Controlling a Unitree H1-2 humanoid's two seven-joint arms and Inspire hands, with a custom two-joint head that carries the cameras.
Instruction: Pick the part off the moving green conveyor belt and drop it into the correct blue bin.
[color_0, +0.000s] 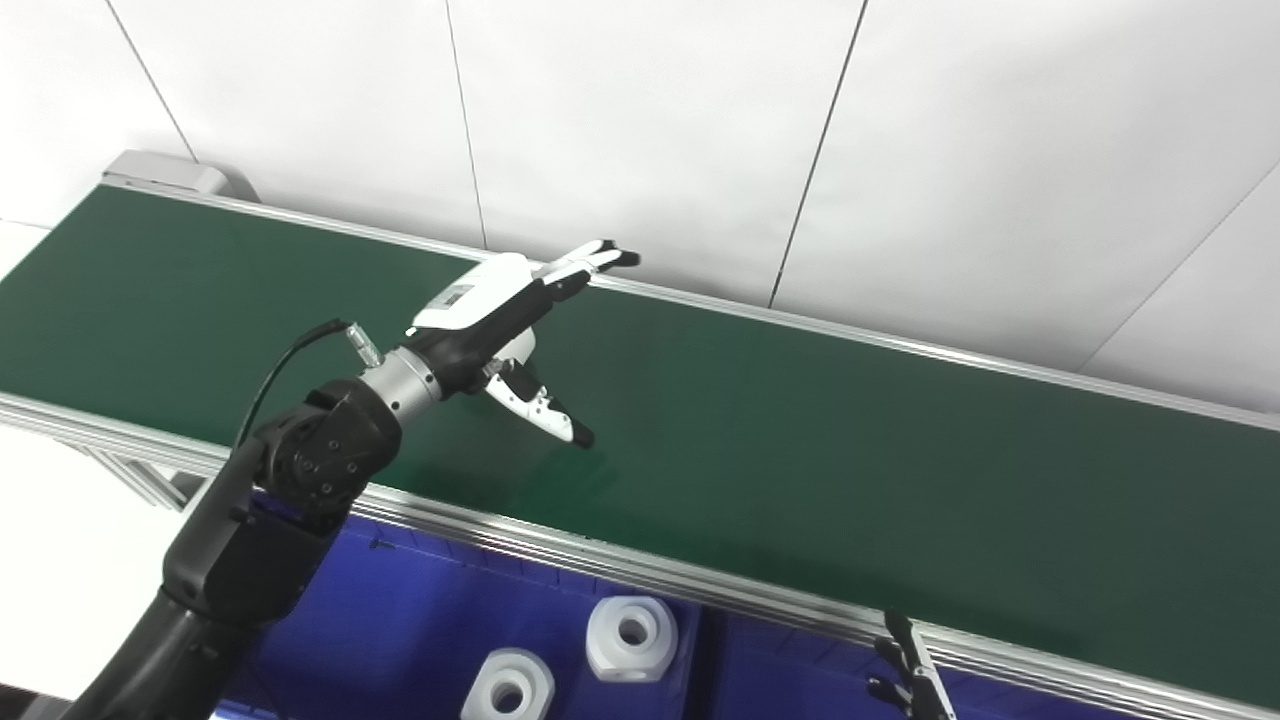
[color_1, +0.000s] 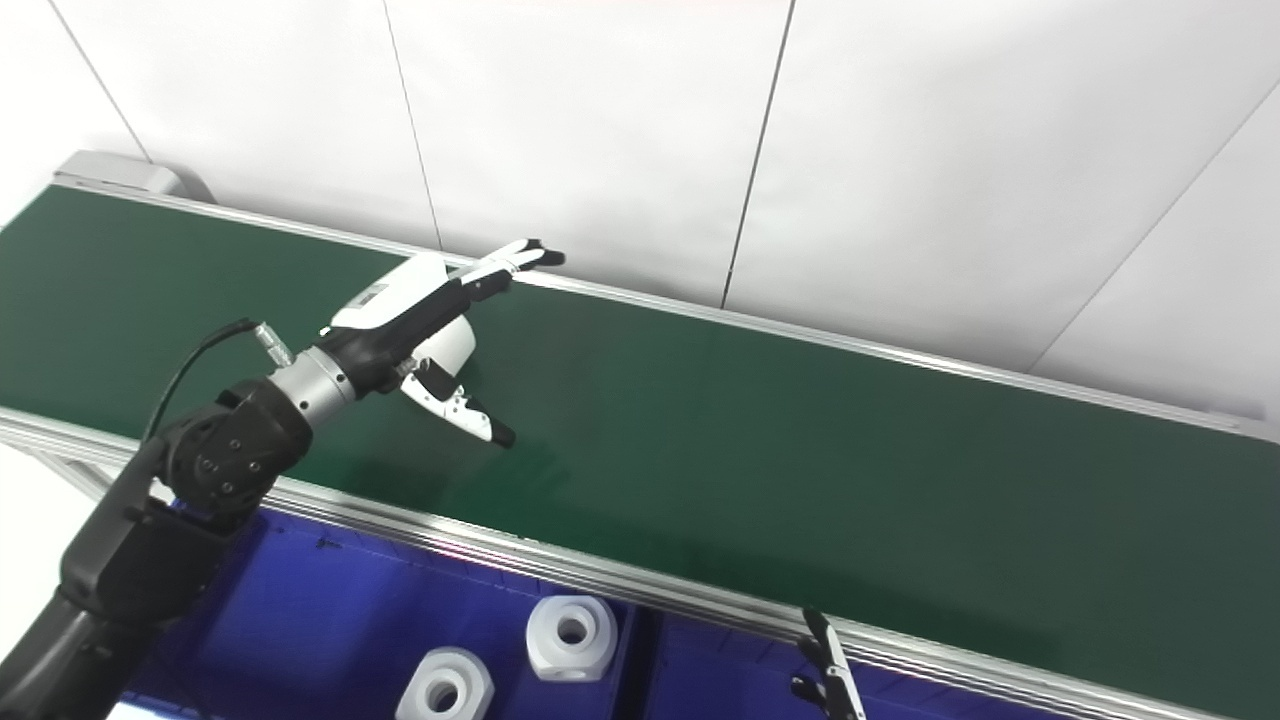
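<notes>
The green conveyor belt (color_0: 800, 430) runs from upper left to lower right, and a white part lies on the stretch I see, partly hidden by my left hand. My left hand (color_0: 510, 325) hovers over the belt's left half, open, fingers stretched toward the far rail and thumb pointing down at the belt, holding nothing. Below the near rail sits a blue bin (color_0: 430, 610) holding two white nut-shaped parts (color_0: 630, 637) (color_0: 508, 688). Of my right hand only dark fingertips (color_0: 905, 675) show at the bottom edge, near the rail; its state is hidden.
Aluminium rails (color_0: 640, 570) border the belt front and back. A white panelled wall (color_0: 900, 150) stands right behind the far rail. A second blue bin section (color_0: 790, 680) lies right of a divider.
</notes>
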